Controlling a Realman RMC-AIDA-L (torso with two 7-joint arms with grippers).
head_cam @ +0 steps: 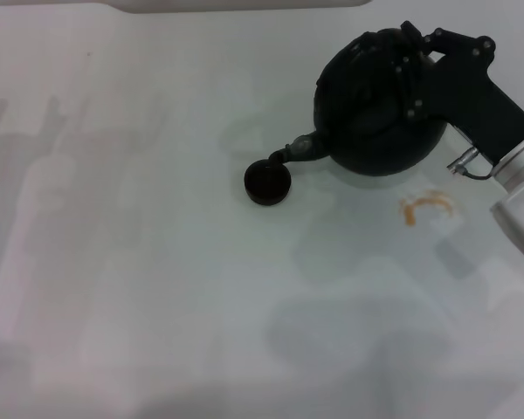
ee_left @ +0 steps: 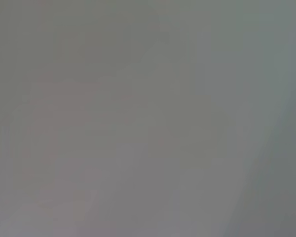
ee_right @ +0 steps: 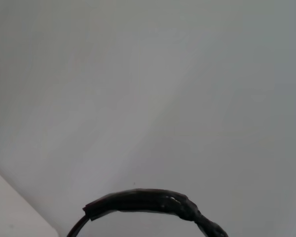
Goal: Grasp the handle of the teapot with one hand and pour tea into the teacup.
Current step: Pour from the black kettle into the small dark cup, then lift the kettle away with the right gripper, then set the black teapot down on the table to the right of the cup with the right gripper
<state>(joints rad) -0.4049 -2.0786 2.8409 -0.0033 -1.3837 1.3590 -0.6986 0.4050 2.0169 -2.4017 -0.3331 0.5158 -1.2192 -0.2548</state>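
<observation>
- Right claw (head_cam: 400,54): it reaches in from the right edge of the head view and sits on top of the teapot (head_cam: 375,109), at the handle (ee_right: 148,202). The black fingers merge with the black pot, but they are pinching the handle.
- Teapot: it is tipped toward the robot's left, its spout (head_cam: 299,150) pointing down at the teacup (head_cam: 268,183), black tip right at the cup's rim.
- Teacup: it stands upright on the white worktop (head_cam: 157,288), just left of the pot.
- Tea: an amber ring-shaped smear (head_cam: 426,206) lies on the worktop in front of the pot, well apart from the cup. No stream is visible at the spout.
- Left claw: not visible; the left wrist view shows only a blank grey surface.
- Progress: reaching the handle and lining up the spout look done; the pour seems to be at hand. Whether the cup holds tea cannot be told. Righting the pot remains.
</observation>
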